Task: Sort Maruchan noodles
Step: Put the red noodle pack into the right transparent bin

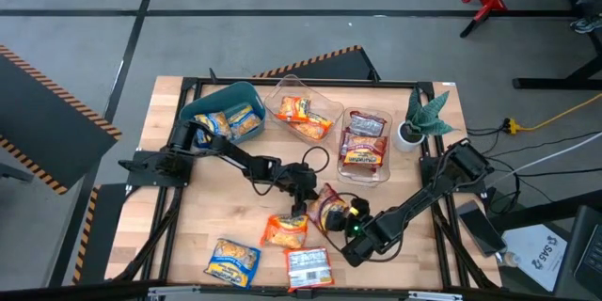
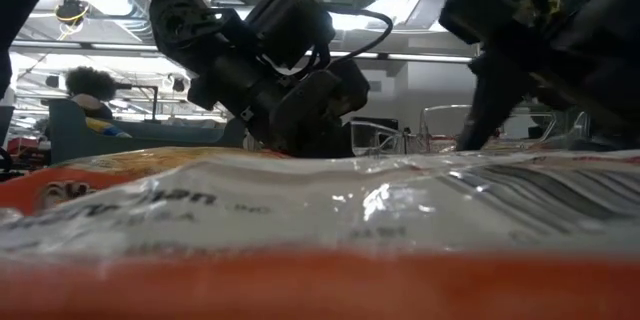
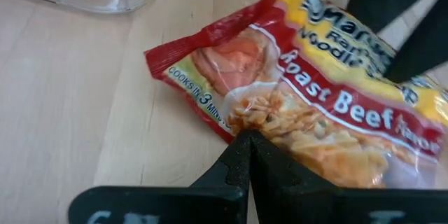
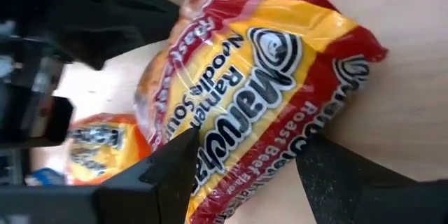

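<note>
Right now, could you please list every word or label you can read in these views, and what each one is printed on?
"Roast Beef", "Ramen Noodle Soup" and the Maruchan logo: on the red packet between the right gripper's fingers.
"COOKS IN 3 MIN...": same packet, left wrist view.
Part of "Maruchan": near packet, low view.
Print on the other packets: too small to read.

Grey floor (image 1: 85,28) with hazard-striped tape (image 1: 38,68), red stand (image 1: 486,0) beyond.
</note>
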Motion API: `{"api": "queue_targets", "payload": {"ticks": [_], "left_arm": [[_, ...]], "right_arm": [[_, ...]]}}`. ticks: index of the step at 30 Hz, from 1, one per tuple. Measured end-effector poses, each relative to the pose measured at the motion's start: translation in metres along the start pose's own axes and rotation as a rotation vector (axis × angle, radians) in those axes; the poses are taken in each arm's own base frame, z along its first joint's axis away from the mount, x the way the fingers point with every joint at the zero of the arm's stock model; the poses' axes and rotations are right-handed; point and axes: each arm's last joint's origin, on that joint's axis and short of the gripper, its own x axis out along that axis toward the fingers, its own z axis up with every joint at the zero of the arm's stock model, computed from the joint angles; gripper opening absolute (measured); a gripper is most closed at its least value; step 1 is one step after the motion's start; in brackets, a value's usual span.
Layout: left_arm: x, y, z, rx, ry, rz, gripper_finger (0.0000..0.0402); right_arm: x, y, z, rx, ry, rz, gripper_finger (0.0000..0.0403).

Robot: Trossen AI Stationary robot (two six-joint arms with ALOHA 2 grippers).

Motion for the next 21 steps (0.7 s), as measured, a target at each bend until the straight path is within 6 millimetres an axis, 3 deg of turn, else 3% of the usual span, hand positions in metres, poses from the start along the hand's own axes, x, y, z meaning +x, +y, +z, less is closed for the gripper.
{"api": "queue_targets", "payload": {"ticks": [11, 17, 21], "left_arm": [[0.000, -0.001, 0.000, 0.000, 0.003, -0.020, 0.0000], [0.000, -0.001, 0.000, 0.000, 0.007, -0.032, 0.0000], [-0.002, 0.001, 0.002, -0.005, 0.008, -0.051, 0.0000]], "right_arm": [[0.003, 0.017, 0.006, 0.067, -0.136, 0.196, 0.0206], [0.010, 0.024, 0.014, 0.052, -0.045, 0.098, 0.0163], [0.012, 0.027, 0.016, 0.028, -0.013, 0.077, 0.0111]]}}
